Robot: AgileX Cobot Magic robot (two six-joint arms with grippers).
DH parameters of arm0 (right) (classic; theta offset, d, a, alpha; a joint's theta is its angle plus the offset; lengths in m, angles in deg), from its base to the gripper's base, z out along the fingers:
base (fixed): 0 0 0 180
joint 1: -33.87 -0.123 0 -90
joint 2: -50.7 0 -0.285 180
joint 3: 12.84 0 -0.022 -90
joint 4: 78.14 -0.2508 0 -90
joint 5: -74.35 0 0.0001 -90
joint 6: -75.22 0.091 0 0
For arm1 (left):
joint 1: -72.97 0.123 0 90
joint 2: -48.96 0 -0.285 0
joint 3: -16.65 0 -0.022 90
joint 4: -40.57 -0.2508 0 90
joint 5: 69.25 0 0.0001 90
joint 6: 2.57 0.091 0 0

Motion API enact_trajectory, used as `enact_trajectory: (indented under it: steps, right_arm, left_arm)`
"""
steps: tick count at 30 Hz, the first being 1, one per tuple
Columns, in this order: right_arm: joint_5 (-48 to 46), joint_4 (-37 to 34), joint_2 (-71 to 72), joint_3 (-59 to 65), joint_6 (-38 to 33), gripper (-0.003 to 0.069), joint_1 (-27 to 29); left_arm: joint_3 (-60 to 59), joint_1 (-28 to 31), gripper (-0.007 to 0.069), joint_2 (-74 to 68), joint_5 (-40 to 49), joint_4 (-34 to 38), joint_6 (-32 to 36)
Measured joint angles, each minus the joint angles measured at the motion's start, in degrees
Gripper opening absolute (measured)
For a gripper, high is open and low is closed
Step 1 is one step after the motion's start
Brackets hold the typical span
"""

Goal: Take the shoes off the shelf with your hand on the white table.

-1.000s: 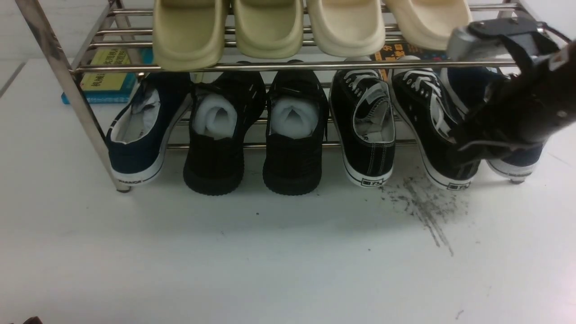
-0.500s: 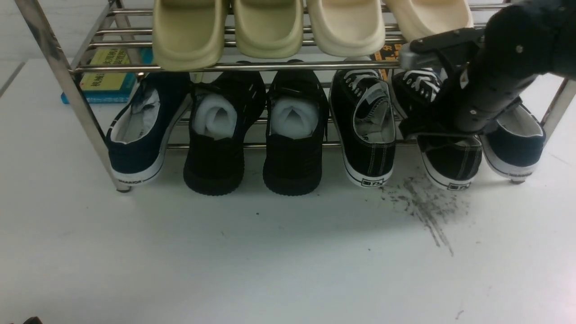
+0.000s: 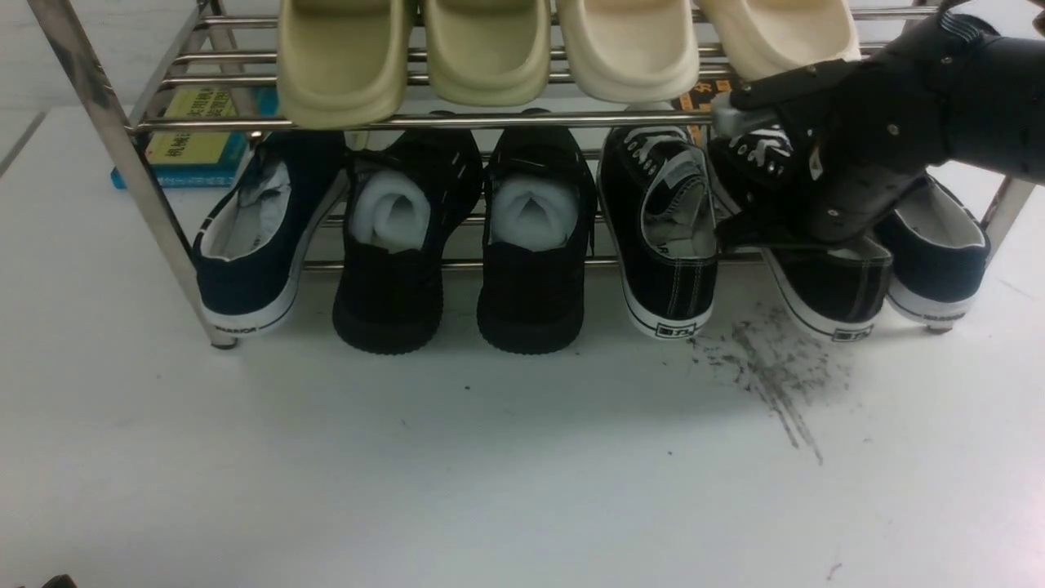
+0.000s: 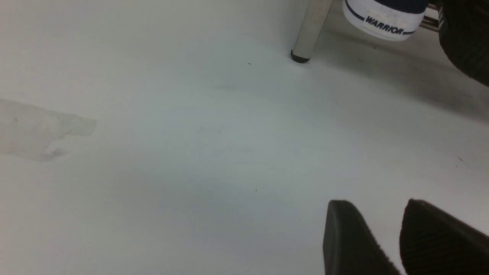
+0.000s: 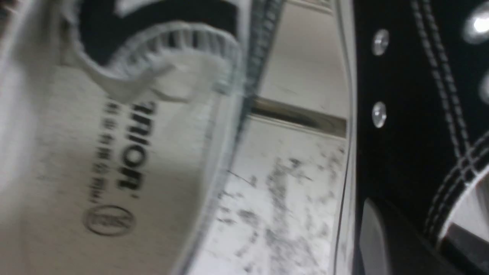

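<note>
Looking from the front, the shelf (image 3: 122, 155) spans 12 o'clock on the desk (image 3: 490, 457). The laced pair sits on its lower tier near 2 o'clock, left sneaker (image 3: 665, 269) and right sneaker (image 3: 833, 286), each lying toe to 12 and heel to 6. The right arm (image 3: 939, 98) enters from 3 o'clock, across that axis. Its jaws are at the right sneaker's laced upper, but I cannot tell whether they pinch it. The pull, I judge, runs toward 6.

The left wrist view shows the left jaws narrowly parted, fingers (image 4: 351, 240) empty over bare desk, so the right arm is nearer.

The right wrist view is blurred: an insole (image 5: 114, 160), a gap, then black canvas with eyelets (image 5: 379, 114) and a finger (image 5: 382, 244) beside it.
</note>
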Motion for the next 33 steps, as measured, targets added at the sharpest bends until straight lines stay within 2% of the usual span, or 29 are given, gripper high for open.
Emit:
enact_trajectory:
  steps: [8, 15, 20, 25, 29, 31, 32, 33]
  right_arm:
    - [-14.2, -5.1, 9.1, -0.9, -0.2, 0.0000, 0.0]
    - [-24.7, -9.8, 18.8, -0.9, -4.7, 0.0000, 0.0]
    - [-26.1, -15.3, 25.1, -0.1, -5.5, 0.0004, -0.8]
    - [-25.7, -17.8, 30.7, 6.4, -3.8, 0.0006, -6.7]
    - [-25.7, -20.6, 36.8, 18.6, 8.0, 0.0007, -17.5]
    - [-25.9, -20.8, 37.7, 22.0, 12.8, 0.0007, -21.8]
    - [-25.8, -20.8, 37.7, 22.7, 13.9, 0.0007, -22.3]
    - [-24.8, -20.4, 37.4, 24.9, 17.5, 0.0007, -25.5]
  left_arm:
    - [0.0, 0.0, 0.0242, 0.0, 0.0, 0.0, 0.0]
    - [0.0, 0.0, 0.0242, 0.0, 0.0, 0.0, 0.0]
    - [0.0, 0.0, 0.0242, 0.0, 0.0, 0.0, 0.0]
    - [0.0, 0.0, 0.0242, 0.0, 0.0, 0.0, 0.0]
    - [0.0, 0.0, 0.0242, 0.0, 0.0, 0.0, 0.0]
    - [0.0, 0.0, 0.0242, 0.0, 0.0, 0.1, 0.0]
    - [0.0, 0.0, 0.0242, 0.0, 0.0, 0.1, 0.0]
    - [0.0, 0.0, 0.0242, 0.0, 0.0, 0.1, 0.0]
